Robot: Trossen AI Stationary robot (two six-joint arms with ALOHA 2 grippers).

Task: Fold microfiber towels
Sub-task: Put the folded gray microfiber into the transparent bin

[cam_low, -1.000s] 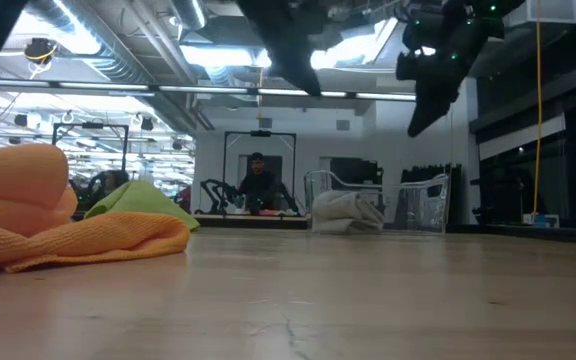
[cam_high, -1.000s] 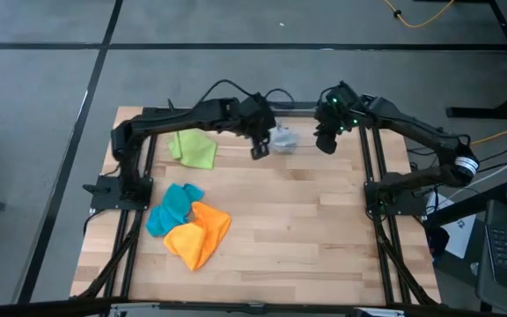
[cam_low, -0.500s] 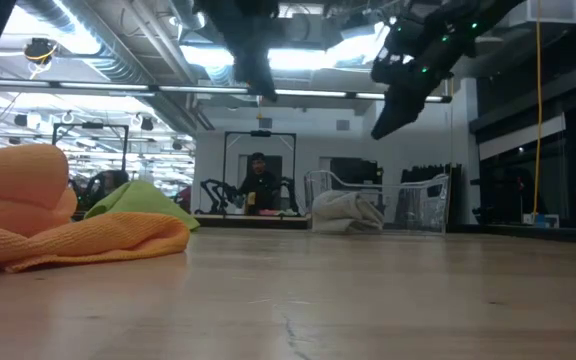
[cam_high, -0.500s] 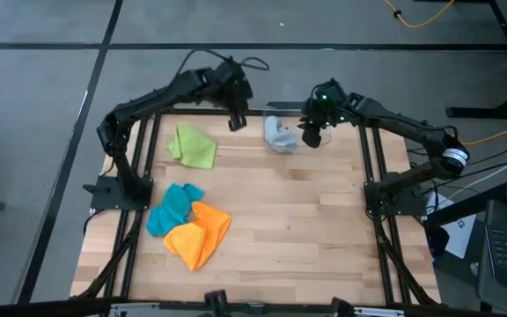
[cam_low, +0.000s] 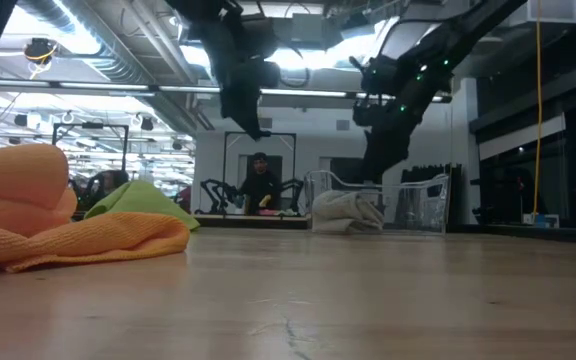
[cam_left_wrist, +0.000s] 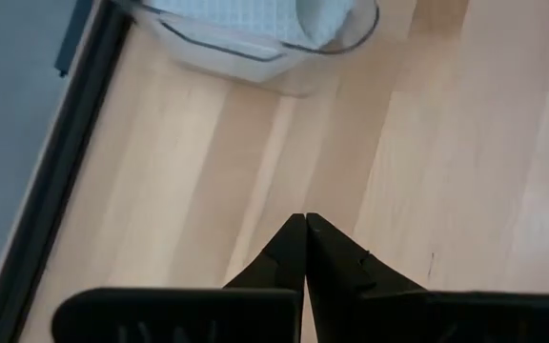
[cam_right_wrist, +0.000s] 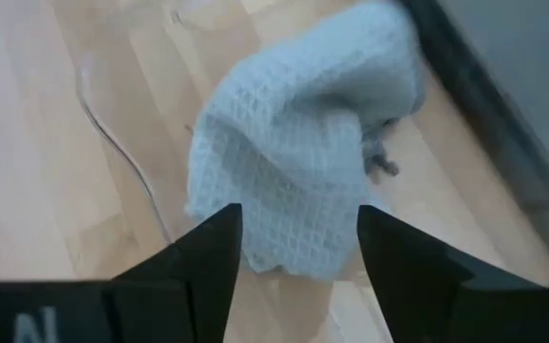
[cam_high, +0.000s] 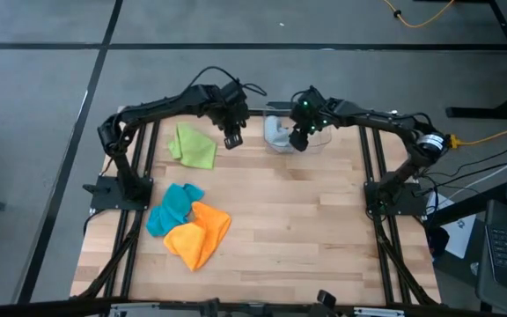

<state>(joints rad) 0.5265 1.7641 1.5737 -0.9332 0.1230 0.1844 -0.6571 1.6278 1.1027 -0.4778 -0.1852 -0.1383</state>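
Observation:
The light grey towel (cam_high: 276, 132) lies crumpled in a clear plastic bin (cam_high: 317, 141) at the table's far edge. My right gripper (cam_right_wrist: 298, 238) hangs open just above it, a finger over either side of the heap (cam_right_wrist: 303, 171), pointing steeply down. My left gripper (cam_high: 232, 139) is shut and holds nothing, hovering over bare wood between the bin and the lime green towel (cam_high: 192, 146). The teal towel (cam_high: 172, 207) and the orange towel (cam_high: 199, 233) lie bunched together at the near left, the orange one partly over the teal one.
Black frame rails (cam_high: 372, 167) run along the table's left, right and far sides. The middle and near right of the wooden top (cam_high: 306, 229) are bare. In the low view a person (cam_low: 259, 180) shows far behind the table.
My right gripper has moved toward the table's left and come down over the grey towel in the bin. My left gripper has swung away from the bin toward the table's left, first to the far edge, then back nearer and lower. The towels lie as before.

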